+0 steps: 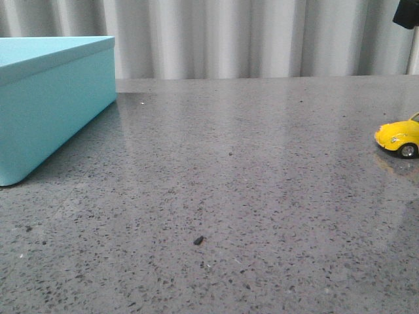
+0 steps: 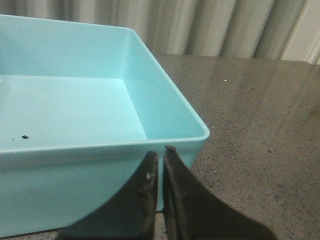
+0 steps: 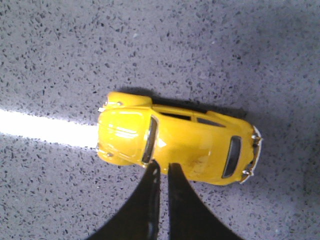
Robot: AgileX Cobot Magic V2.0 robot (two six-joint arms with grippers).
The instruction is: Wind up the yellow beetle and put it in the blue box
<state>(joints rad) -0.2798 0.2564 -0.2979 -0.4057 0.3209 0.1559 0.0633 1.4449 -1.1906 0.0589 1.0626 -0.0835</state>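
Note:
The yellow beetle (image 1: 399,136) stands on its wheels at the far right edge of the front view, partly cut off. In the right wrist view the beetle (image 3: 180,142) is seen from above. My right gripper (image 3: 164,167) hangs over its roof, shut and empty. The blue box (image 1: 52,98) stands at the far left of the table. In the left wrist view the box (image 2: 100,145) is open on top and holds only a dark speck. My left gripper (image 2: 160,152) is shut and empty, just outside the box's near corner. Neither gripper's fingers show in the front view.
The grey speckled table (image 1: 229,196) runs between box and car. A small dark crumb (image 1: 198,240) lies near its front middle. A pleated curtain (image 1: 262,33) closes off the back. A dark piece of arm (image 1: 406,13) shows at the top right corner.

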